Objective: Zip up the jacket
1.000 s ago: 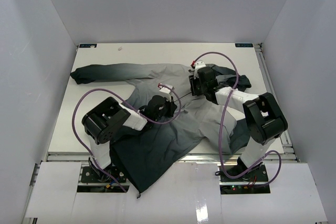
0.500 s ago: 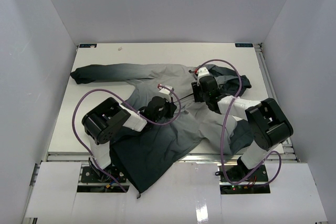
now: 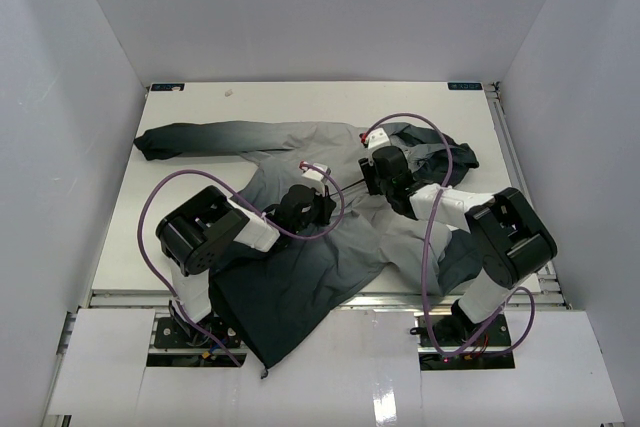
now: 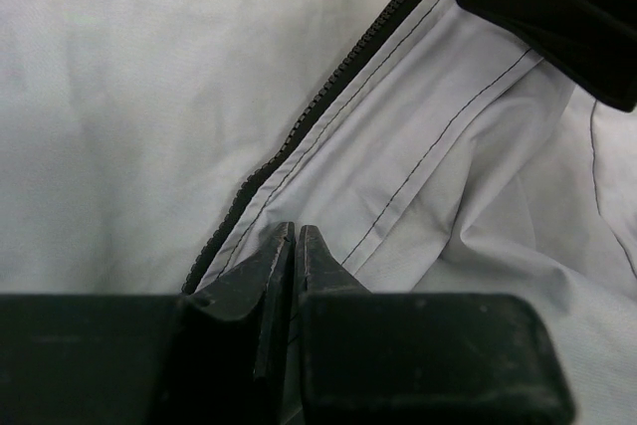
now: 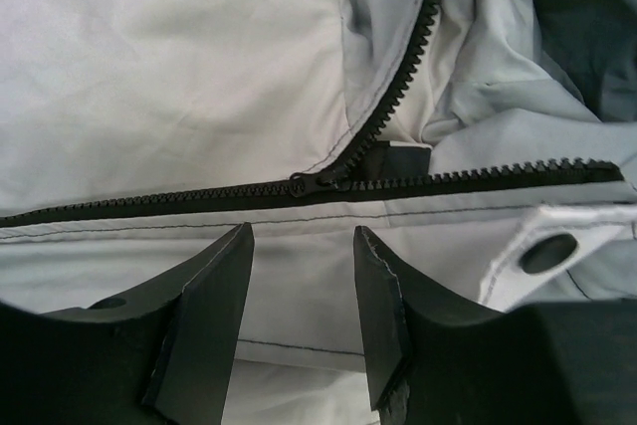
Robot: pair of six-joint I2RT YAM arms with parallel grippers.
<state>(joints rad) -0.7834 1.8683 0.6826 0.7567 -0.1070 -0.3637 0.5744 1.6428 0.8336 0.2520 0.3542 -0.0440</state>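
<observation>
On a white table (image 3: 300,102), the zipper pull (image 5: 299,186) is seen at twelve o'clock of the open, empty right gripper (image 5: 302,236), the jacket (image 4: 149,97) pinched by the left gripper (image 4: 296,233).

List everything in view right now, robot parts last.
jacket: one, light grey fading to charcoal, spread across the table.
zipper: one, black, part joined, part split.
slider: one, black, where the teeth split.
table: one, white, under the jacket.
cables: two, purple, looping above the jacket.
left tool: one, black, shut, apparently pinching jacket fabric beside the zipper.
right tool: one, black, open, just short of the slider.
</observation>
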